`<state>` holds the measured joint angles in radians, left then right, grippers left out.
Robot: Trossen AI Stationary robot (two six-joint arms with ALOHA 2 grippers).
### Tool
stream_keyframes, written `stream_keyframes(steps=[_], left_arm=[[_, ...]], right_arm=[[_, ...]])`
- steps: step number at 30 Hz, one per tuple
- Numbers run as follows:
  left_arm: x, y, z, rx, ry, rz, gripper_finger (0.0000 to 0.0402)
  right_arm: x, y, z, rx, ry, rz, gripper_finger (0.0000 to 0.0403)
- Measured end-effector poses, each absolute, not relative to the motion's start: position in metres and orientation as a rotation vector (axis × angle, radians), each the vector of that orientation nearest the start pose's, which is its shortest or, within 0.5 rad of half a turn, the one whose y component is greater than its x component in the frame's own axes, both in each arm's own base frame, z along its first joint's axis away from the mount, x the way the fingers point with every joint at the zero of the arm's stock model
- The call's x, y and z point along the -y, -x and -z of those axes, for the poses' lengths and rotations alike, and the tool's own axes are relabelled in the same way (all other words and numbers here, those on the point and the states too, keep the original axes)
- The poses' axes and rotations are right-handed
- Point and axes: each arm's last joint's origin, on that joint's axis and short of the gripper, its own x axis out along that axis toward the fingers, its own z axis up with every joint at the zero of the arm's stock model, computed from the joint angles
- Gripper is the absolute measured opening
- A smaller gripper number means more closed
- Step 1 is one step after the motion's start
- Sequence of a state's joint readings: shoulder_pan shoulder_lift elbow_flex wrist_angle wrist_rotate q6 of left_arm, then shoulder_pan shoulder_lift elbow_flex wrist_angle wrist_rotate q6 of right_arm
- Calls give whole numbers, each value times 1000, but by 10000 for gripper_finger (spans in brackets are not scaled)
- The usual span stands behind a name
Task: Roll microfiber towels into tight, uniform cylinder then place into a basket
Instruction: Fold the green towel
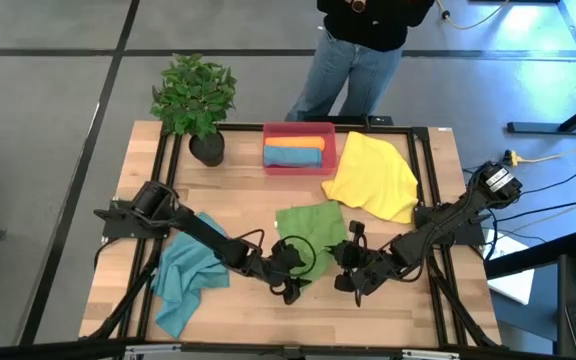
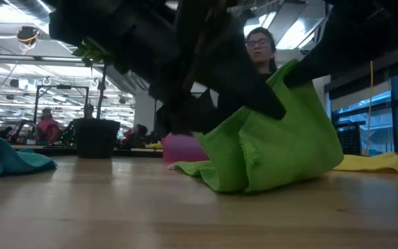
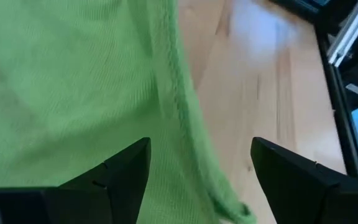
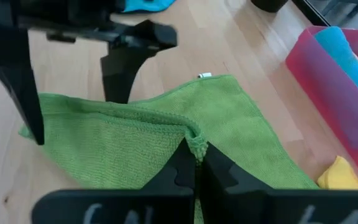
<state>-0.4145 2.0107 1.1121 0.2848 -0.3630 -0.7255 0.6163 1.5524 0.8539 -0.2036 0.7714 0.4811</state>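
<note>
Green towel (image 1: 311,232) lies at lower centre of the surface (image 1: 388,300), one edge lifted. Right tool (image 4: 196,163) is clamped on its hem; left tool (image 3: 197,171) stands apart over the cloth. Basket (image 1: 299,149), upper centre, holds rolled blue and orange towels.

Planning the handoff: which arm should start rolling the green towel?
Left, probably. The right gripper is shut on the green towel's edge, anchoring it; the left gripper is open over it.

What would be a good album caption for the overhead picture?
Two robot arms work a green towel: right end effector pinching its edge, left end effector open beside it, basket behind.
</note>
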Motion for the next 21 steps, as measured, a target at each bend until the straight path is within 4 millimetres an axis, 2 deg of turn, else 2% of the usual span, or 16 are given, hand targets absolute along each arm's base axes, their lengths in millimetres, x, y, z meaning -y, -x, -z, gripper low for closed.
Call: stream_keyframes(steps=[6,15,21], left_arm=[[159,-377,-119,-604,500,-168,267],[173,-370,-119,-613,540,-151,267],[171,-371,-116,-590,527,-198,257]], right_arm=[[-154,-253,-187,-622,107,318,1],[-151,-251,-198,-582,90,340,1],[-149,-249,-202,-570,83,341,1]])
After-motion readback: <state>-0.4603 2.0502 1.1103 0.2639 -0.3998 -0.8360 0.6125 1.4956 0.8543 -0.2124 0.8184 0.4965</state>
